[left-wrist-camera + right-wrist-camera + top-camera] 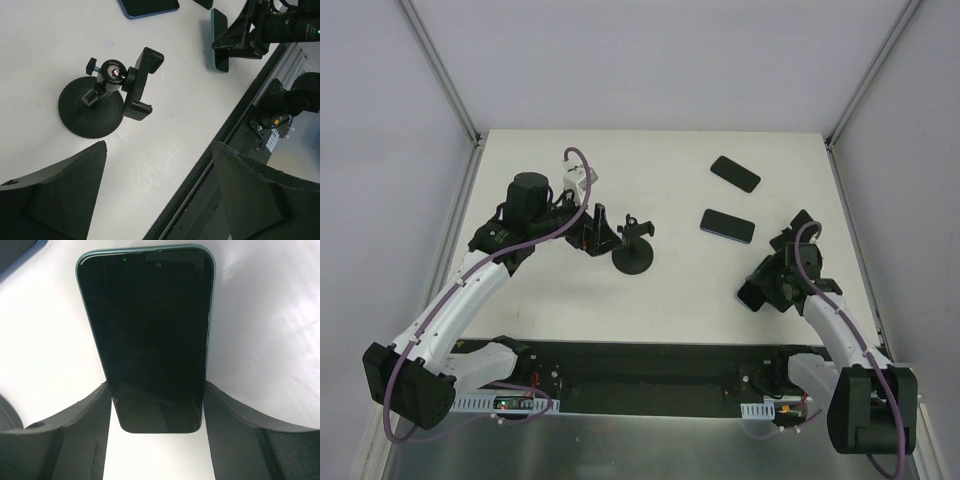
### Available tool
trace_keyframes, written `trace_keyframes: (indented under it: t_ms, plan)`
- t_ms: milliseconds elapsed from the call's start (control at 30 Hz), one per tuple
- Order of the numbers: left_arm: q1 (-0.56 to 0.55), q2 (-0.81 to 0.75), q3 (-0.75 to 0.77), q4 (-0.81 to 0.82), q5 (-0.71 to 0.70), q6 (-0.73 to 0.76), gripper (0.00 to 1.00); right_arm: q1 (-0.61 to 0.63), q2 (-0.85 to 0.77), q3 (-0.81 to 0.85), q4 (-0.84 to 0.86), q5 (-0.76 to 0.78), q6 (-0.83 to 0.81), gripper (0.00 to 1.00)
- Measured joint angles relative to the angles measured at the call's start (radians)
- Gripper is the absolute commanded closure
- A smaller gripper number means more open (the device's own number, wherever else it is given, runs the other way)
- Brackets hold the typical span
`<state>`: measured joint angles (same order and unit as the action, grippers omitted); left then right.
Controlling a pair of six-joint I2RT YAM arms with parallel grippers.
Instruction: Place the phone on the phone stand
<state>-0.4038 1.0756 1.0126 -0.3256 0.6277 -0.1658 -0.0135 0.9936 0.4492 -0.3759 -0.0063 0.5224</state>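
Note:
A dark-screened phone [150, 330] with a teal rim sits between the fingers of my right gripper [156, 385], both pads pressed against its long edges. In the left wrist view the same phone [218, 40] stands on edge in that gripper, off to the stand's right. The black phone stand [633, 250] has a round base and a small clamp [141, 84] on a ball joint, and the clamp holds nothing. My left gripper [592, 235] hovers just left of the stand, open, with bare table between its fingers [75, 190]. My right gripper [760, 288] is at the table's right.
Two more dark phones lie flat on the table, one at the back right [735, 173] and one [727, 225] between the stand and the right arm. The black rail [650, 365] at the arms' bases runs along the near edge.

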Motion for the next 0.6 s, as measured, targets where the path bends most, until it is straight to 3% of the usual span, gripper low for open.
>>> trace_keyframes:
  t_ms: [233, 600]
  plan:
    - [0.0, -0.007, 0.01, 0.015, -0.019, -0.041, 0.17, 0.145, -0.099, -0.028, 0.051, -0.018, -0.022, 0.99]
    - [-0.024, 0.214, 0.383, 0.099, 0.129, -0.188, 0.18, 0.283, -0.296, -0.021, 0.122, -0.014, -0.113, 0.99]
